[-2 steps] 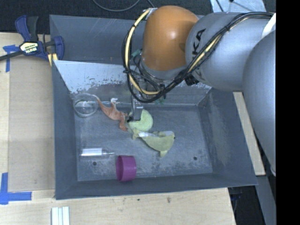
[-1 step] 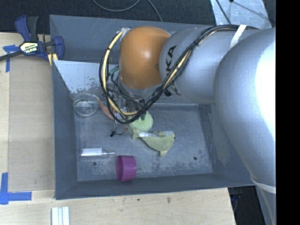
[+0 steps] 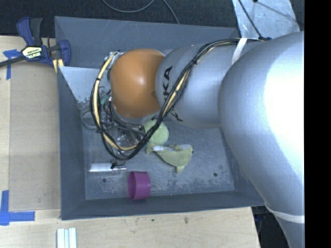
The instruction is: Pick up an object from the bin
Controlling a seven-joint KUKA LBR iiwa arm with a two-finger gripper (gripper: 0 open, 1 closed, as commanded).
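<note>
The gripper [image 3: 121, 138] hangs over the left middle of the bin [image 3: 71, 154], its opening impossible to tell beneath the orange wrist cover [image 3: 135, 81] and cables [image 3: 102, 125], with a crumpled pale-green thing [image 3: 175, 155] just to its right and a purple cylinder [image 3: 138, 185] near the front wall.

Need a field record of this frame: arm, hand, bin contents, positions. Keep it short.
bin: grey metal bin
arm: enters from the right, with the orange wrist cover over the bin's left-middle
hand: below the cover, among cables, low over the floor
hand state: cannot tell
held: nothing seen in the hand
item 1: purple cylinder, on its side near the front wall
item 2: yellow-green crumpled thing, right of the hand
item 3: silver pen-like stick, flat on the floor, front left, just below the hand
</note>
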